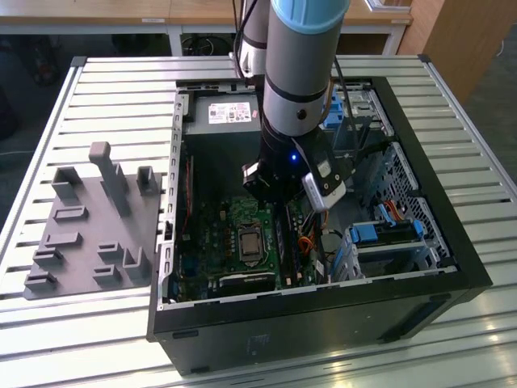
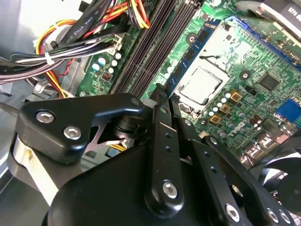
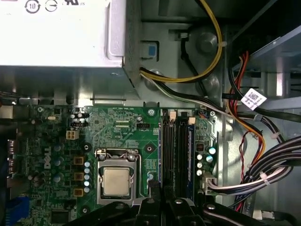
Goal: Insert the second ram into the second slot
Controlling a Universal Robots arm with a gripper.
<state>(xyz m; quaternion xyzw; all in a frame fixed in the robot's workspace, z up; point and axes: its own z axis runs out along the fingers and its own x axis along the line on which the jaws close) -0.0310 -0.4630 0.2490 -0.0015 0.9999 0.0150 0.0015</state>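
The second ram (image 2: 190, 54) is a thin blue stick with black chips, standing on edge along the memory slots (image 2: 141, 56) on the side nearest the CPU socket (image 2: 200, 87). It runs out from between the black fingertips of my gripper (image 2: 167, 99), which are drawn close together on it. In the first wrist view it shows as a narrow blue line (image 3: 162, 150) above the gripper (image 3: 163, 193). Another blue stick (image 3: 190, 160) sits in the outermost slot. In the exterior view the arm's wrist (image 1: 283, 178) is low inside the open computer case, over the slots (image 1: 283, 242).
Bundled cables (image 2: 70, 47) (image 3: 263, 174) crowd the slots' far side from the socket. The power supply (image 3: 56, 33) closes one end of the board; a fan (image 2: 282, 183) lies at the other. Drive cages (image 1: 388, 234) fill the case's right. A grey fixture tray (image 1: 93, 218) lies outside.
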